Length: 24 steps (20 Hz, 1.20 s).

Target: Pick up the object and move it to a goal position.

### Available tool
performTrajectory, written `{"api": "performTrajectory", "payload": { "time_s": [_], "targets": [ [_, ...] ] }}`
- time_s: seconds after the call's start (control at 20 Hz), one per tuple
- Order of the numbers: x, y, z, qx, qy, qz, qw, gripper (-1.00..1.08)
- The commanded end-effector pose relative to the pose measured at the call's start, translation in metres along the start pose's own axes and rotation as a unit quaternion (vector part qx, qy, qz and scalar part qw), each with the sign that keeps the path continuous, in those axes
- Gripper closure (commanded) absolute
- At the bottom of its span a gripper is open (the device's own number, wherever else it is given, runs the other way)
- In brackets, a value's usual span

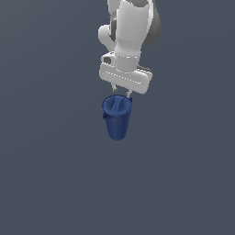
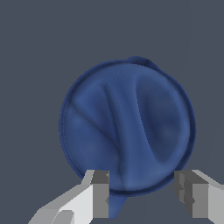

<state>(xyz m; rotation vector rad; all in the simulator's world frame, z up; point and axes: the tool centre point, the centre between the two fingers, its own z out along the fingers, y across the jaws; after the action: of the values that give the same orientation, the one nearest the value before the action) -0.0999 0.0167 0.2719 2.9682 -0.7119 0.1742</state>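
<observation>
Hanging just above the blue cup (image 1: 117,117), the claw (image 1: 122,93) was open wide, fingers (image 2: 99,192) spread by the cup's rim. It looked like the reaching step. Next it probably needed to drop lower and squeeze.

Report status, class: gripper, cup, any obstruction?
Gripper open, fingers straddling the rim. Blue cup upright, not gripped. No obstruction in view.

The object (image 1: 117,119) is a dark blue cup (image 2: 127,127). It is wide at the top and thinner at the bottom. It stands up straight with its lidded top up. A thick ridge runs across the lid, and a small lip sticks out from the rim.
</observation>
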Motion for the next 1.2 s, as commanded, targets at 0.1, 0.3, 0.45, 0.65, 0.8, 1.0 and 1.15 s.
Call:
{"api": "performTrajectory", "payload": {
  "time_s": [0.1, 0.3, 0.45, 0.65, 0.8, 1.0, 1.15],
  "targets": [
    [-0.008, -0.004, 0.006, -0.001, 0.013, 0.039, 0.9992, -0.20],
    [-0.016, -0.008, 0.011, 0.000, 0.024, 0.072, 0.9971, -0.20],
    [-0.022, -0.011, 0.015, 0.002, 0.032, 0.097, 0.9948, -0.20],
    [-0.030, -0.014, 0.020, 0.005, 0.042, 0.129, 0.9908, -0.20],
    [-0.037, -0.017, 0.024, 0.009, 0.049, 0.153, 0.9870, -0.20],
    [-0.046, -0.021, 0.029, 0.015, 0.058, 0.184, 0.9812, -0.20],
    [-0.053, -0.023, 0.032, 0.020, 0.063, 0.204, 0.9767, -0.20]
  ]
}}
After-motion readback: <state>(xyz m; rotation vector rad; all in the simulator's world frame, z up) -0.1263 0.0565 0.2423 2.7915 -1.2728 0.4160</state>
